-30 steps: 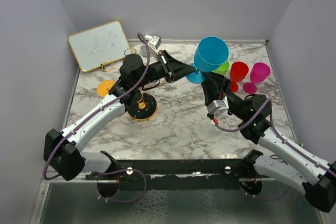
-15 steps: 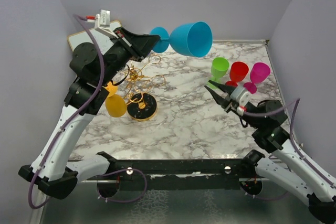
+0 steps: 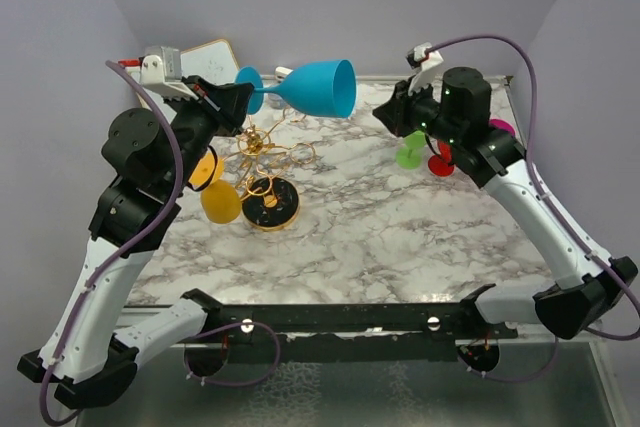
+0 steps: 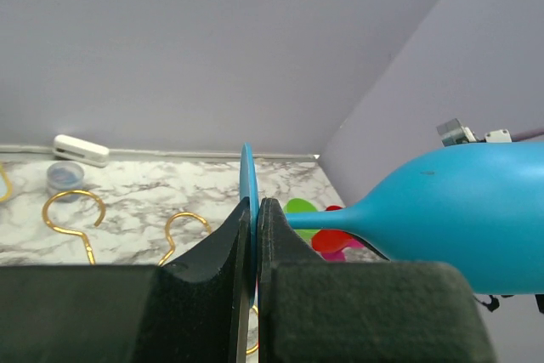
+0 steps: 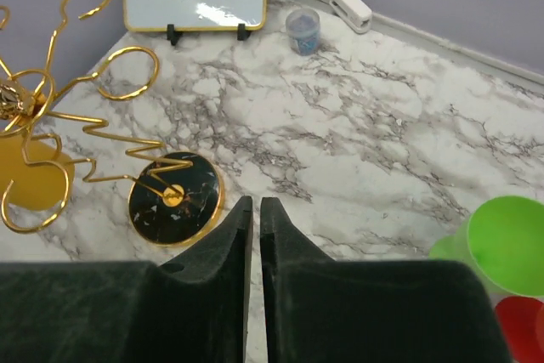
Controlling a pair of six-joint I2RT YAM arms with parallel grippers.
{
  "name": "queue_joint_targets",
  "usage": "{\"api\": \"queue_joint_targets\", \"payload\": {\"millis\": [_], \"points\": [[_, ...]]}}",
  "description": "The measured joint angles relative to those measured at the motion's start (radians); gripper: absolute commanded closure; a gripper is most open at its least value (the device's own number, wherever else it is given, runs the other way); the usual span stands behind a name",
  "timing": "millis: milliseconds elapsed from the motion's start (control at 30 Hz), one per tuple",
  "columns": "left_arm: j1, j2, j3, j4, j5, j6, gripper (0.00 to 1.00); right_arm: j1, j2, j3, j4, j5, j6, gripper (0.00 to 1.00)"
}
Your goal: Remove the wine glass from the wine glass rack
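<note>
The blue wine glass [image 3: 310,89] looked like moulded plastic: light, stiff and smooth-walled, so unlikely to shatter but apt to slip or swing in a narrow grip. Its bowl was by far the bulkiest part. A hold on the stem just beside the bowl would probably have steadied it better than one out at the far end. The left end effector [image 3: 235,97] had it by that far end. In the left wrist view the two fingers were pressed together on the thin foot disc [image 4: 247,184], edge-on between them. From there the stem and bowl ran out sideways to the right, roughly level, with the open mouth facing the right arm. The glass hung in the air above and a little behind the wine glass rack [image 3: 262,152], touching none of its gold loops, so it appeared to be free of the rack. A yellow glass [image 3: 218,197] hung from a loop on the rack's left side. The right end effector [image 5: 252,206] was slightly open with nothing in it. It hovered over the desk [image 3: 360,217] near the green glass [image 3: 410,152], well apart from the blue one.
</note>
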State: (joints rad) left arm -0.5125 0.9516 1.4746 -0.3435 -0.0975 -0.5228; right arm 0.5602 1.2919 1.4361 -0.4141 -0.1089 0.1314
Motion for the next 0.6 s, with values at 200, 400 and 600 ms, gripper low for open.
{"api": "queue_joint_targets", "payload": {"millis": [200, 400, 600], "points": [[0.0, 0.021, 0.005, -0.053, -0.004, 0.049, 1.0, -0.106, -0.08, -0.003, -0.017, -0.217, 0.127, 0.49], [0.0, 0.092, 0.004, -0.058, 0.062, 0.069, 1.0, -0.103, -0.252, -0.002, 0.058, -0.351, 0.172, 0.49], [0.0, 0.124, -0.002, -0.04, 0.14, 0.061, 1.0, -0.103, -0.291, -0.002, 0.082, -0.388, 0.186, 0.49]]}}
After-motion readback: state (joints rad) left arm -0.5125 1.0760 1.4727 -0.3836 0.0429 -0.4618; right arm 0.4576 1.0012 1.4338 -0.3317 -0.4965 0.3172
